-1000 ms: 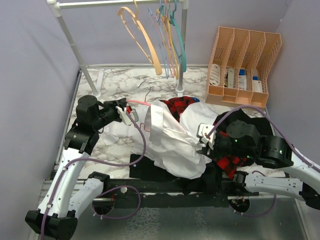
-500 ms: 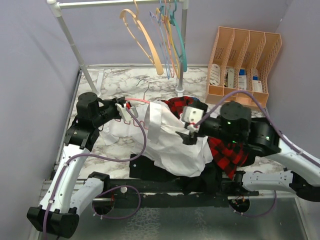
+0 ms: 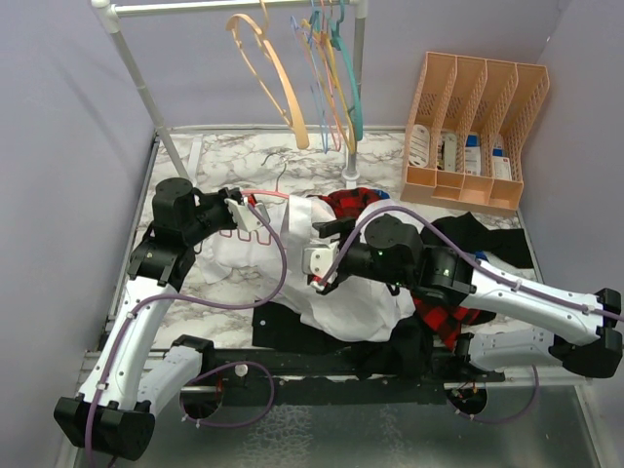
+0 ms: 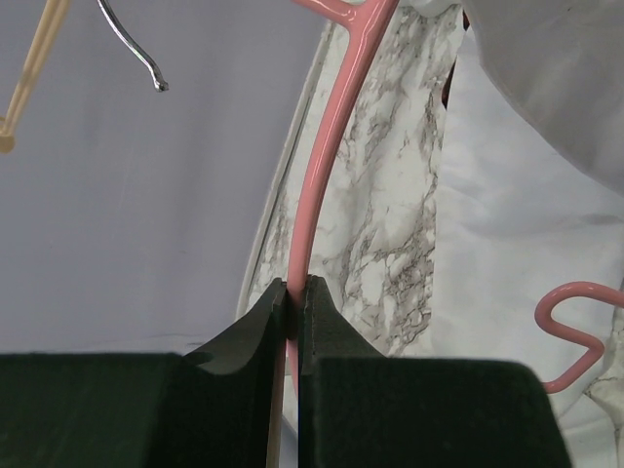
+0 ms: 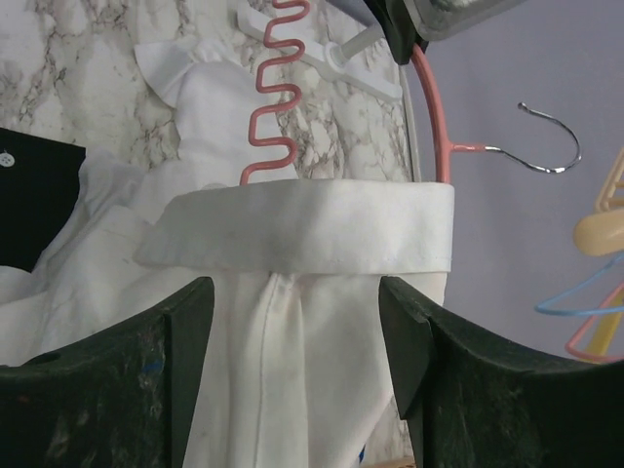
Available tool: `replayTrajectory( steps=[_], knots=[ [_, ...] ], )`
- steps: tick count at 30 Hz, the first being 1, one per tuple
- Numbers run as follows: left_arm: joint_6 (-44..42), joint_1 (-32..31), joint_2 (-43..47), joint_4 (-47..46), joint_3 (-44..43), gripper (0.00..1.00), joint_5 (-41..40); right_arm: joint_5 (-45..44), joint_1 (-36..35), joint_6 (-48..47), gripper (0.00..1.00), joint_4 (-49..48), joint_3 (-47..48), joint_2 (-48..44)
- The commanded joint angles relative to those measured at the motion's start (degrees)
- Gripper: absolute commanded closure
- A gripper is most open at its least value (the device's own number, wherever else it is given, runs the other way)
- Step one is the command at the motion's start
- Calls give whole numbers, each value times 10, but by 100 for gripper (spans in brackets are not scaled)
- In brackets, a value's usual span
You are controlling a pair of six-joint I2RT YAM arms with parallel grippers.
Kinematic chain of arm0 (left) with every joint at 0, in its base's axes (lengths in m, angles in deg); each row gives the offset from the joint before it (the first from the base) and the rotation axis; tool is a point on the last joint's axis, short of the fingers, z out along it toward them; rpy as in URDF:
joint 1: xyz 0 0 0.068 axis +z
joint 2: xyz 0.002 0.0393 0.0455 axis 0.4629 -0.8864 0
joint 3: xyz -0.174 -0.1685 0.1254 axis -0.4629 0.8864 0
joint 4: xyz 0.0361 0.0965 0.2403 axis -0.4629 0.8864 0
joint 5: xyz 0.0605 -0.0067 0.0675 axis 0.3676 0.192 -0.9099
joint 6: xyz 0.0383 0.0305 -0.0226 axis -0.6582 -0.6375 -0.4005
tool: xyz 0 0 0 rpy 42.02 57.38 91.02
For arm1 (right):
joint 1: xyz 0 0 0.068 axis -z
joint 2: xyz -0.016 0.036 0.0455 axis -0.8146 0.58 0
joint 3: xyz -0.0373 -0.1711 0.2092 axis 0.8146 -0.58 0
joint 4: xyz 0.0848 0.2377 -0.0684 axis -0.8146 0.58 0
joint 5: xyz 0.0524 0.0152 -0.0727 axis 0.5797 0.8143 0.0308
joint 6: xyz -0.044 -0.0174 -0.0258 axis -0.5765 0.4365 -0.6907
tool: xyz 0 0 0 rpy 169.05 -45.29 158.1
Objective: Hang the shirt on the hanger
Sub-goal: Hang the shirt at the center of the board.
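The white shirt (image 3: 359, 292) lies crumpled in the middle of the table, its collar (image 5: 302, 229) turned toward the left arm. The pink hanger (image 3: 265, 196) is held at the shirt's left edge by my left gripper (image 3: 237, 209). In the left wrist view that gripper (image 4: 292, 289) is shut on the hanger's smooth arm (image 4: 327, 146), and the metal hook (image 4: 136, 49) hangs free. My right gripper (image 5: 292, 292) stands open just below the collar, with shirt fabric between the jaws but not pinched. The hanger's wavy arm (image 5: 278, 97) lies just beyond the collar.
A clothes rack (image 3: 356, 88) at the back carries a peach-orange hanger (image 3: 278, 78), a teal hanger (image 3: 353, 93) and others. A peach file organizer (image 3: 478, 127) stands back right. A red-and-black plaid shirt (image 3: 444, 310) and a black garment (image 3: 283, 327) lie under and beside the white shirt.
My right gripper let go of the shirt, opened, and swung left across it to the collar. The left gripper has kept its hold on the hanger, nearly still.
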Motion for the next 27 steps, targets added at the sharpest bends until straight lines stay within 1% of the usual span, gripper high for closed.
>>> replayTrajectory(
  steps=[1, 6, 10, 14, 16, 19, 23, 27],
  knots=[
    [19, 4, 2, -11, -8, 100, -13, -23, -21, -25, 33, -41, -8, -3],
    [19, 5, 4, -3, -8, 100, -21, -21, -28, -32, 32, -32, -14, -3],
    [19, 8, 7, 13, -11, 100, -17, -61, -29, -59, 35, -43, -36, 1],
    [16, 10, 10, 41, -18, 100, -5, -113, -30, -81, 50, -78, -58, 13],
    [15, 10, 11, 55, -22, 100, 2, -123, -33, -87, 54, -98, -65, 18],
    [17, 12, 12, 68, -27, 100, 6, -122, -36, -92, 52, -108, -69, 23],
    [13, 14, 12, 82, -34, 100, 4, -118, -38, -95, 51, -93, -68, 33],
    [9, 15, 11, 100, -47, 100, 6, -117, -38, -91, 47, -79, -67, 34]
  ],
)
